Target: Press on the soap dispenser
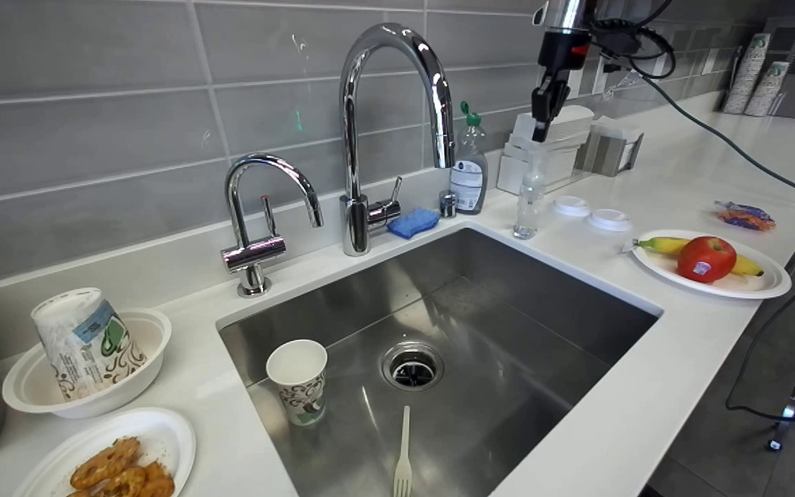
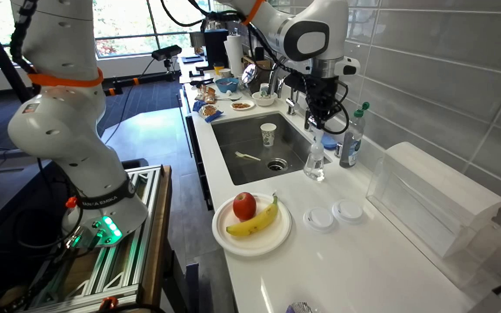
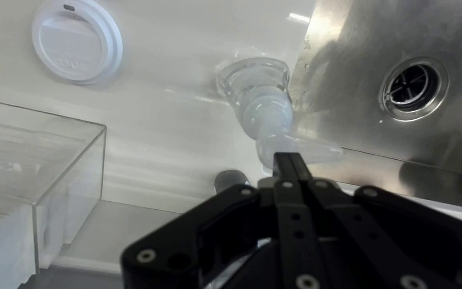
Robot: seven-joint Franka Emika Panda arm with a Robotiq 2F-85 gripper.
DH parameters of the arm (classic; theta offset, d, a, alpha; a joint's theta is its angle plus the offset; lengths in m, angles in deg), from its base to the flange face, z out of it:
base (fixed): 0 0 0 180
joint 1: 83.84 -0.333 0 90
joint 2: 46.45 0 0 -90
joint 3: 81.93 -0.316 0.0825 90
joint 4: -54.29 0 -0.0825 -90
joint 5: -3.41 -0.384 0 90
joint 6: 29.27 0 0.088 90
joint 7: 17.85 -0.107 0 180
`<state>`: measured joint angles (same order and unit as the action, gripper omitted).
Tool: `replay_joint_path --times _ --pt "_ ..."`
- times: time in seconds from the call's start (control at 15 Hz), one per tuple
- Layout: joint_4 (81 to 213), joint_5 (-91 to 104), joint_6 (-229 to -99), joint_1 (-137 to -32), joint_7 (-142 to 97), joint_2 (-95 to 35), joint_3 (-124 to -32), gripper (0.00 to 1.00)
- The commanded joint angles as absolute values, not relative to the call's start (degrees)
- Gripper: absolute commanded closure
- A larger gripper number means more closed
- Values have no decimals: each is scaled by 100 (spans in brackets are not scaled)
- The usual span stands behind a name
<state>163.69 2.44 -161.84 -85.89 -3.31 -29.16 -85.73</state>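
Observation:
The soap dispenser is a small clear pump bottle standing upright on the white counter at the sink's corner. It also shows in an exterior view and in the wrist view, where its pale pump head lies at the fingertips. My gripper points down directly over the pump head, with its black fingers pressed together and nothing between them. In an exterior view the gripper meets the top of the pump. The wrist view shows the closed fingertips covering part of the head. Whether they touch it I cannot tell.
A green-capped bottle and the tall chrome faucet stand beside the dispenser. The sink holds a paper cup and a fork. Two white lids, a fruit plate and a napkin holder are nearby.

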Motion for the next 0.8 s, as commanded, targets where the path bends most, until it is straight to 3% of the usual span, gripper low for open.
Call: replay_joint_path --times 0.0,0.73 --pt "16224 135 -15937 -8535 -372 -2832 -8627 100" --pt "16262 172 -16022 -8545 -369 -2686 -8629 100"
